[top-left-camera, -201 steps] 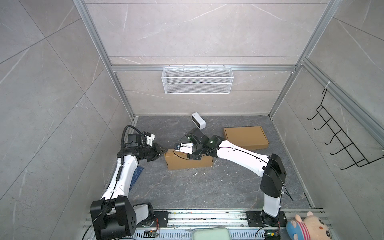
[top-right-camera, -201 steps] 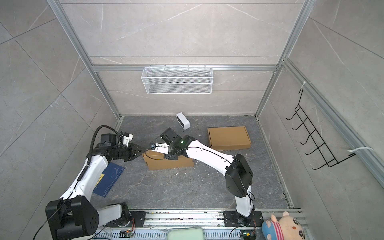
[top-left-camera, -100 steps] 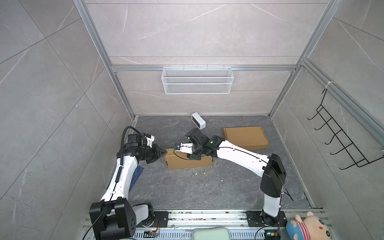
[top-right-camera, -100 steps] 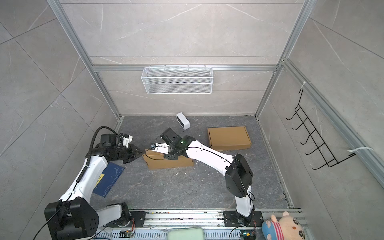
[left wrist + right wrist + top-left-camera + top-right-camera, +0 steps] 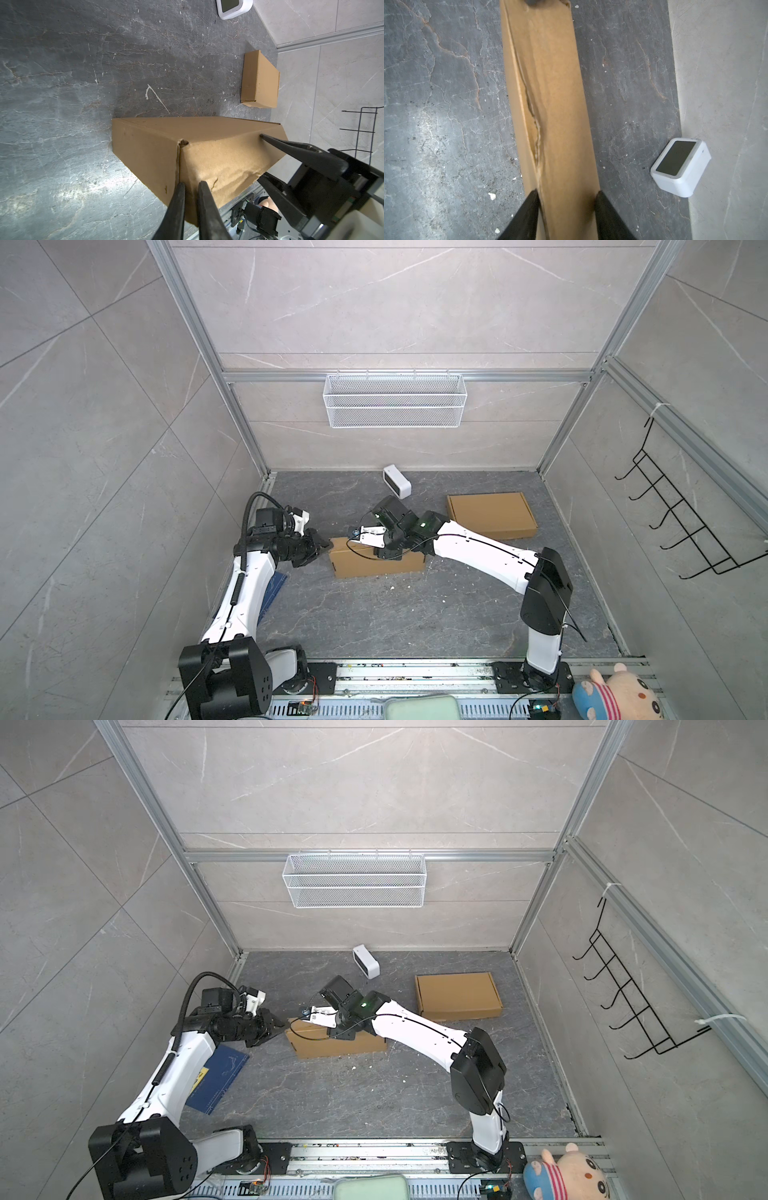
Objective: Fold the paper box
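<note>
Both top views show the paper box (image 5: pixel 376 566) lying on the counter (image 5: pixel 374 614), with the left arm (image 5: pixel 249 585) and right arm (image 5: pixel 478 551) bent low toward it. Only the wrist views show the grips: the right hand (image 5: pixel 566 193) is clamped across its creased face, and the left hand (image 5: pixel 191 185) is pinched nearly closed on an end corner.

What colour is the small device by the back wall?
The device is white with a dark screen; right wrist view.
</note>
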Robot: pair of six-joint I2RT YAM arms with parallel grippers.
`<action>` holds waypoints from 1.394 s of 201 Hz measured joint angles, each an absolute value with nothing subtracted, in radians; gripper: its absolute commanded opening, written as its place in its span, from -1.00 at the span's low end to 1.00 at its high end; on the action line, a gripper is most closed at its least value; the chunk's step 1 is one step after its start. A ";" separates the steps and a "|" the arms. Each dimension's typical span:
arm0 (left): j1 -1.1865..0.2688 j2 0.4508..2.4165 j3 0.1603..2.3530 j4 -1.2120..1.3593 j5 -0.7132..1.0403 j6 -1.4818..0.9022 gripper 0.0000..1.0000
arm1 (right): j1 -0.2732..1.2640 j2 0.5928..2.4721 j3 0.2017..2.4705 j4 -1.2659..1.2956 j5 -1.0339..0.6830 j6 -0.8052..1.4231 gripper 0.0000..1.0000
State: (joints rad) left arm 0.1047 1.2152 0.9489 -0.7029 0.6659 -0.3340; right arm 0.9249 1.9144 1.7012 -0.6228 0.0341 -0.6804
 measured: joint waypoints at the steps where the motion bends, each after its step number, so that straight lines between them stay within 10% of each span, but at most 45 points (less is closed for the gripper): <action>1: 0.105 1.215 0.948 -0.702 0.666 -0.333 -0.63 | 0.925 1.914 1.701 -0.623 0.034 -0.680 -0.09; 177: 0.185 1.225 0.999 -0.757 0.665 -0.310 -0.02 | 0.926 1.914 1.701 -0.609 0.031 -0.680 -0.13; 280: 0.198 1.235 0.933 -0.668 0.772 -0.348 -0.16 | 0.926 1.915 1.701 -0.609 0.031 -0.680 -0.14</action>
State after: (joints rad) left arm 0.1978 1.2346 0.9329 -0.6678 0.7715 -0.3485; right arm 0.9264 1.9148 1.7012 -0.6086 0.0307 -0.6804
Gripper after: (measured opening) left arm 0.432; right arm 0.432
